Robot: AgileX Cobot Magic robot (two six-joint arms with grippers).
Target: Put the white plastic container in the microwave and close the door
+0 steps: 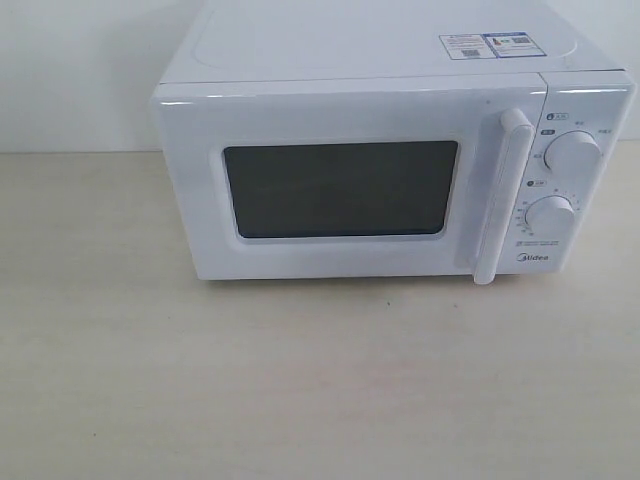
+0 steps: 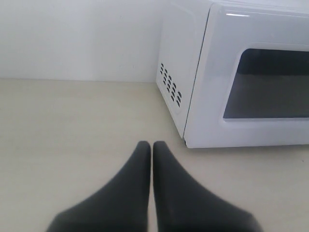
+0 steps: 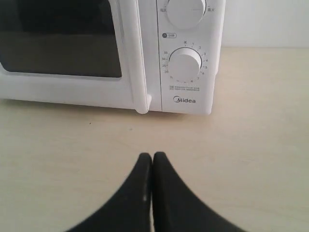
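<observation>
Here's the Midea brand mark, grey lettering on the microwave front, just below the lower knob. Small numbers ring that knob, 30 and 25 among them. Above it, the upper knob carries tiny unreadable captions; up top, the sticker print is too fine.

The microwave has a smooth, glossy white shell, with highlights along the upper edge of the door. Its centre-frame window is dark and faintly reflective. The table is matt, pale wood-grain. The left gripper and right gripper look smooth, matt black.
</observation>
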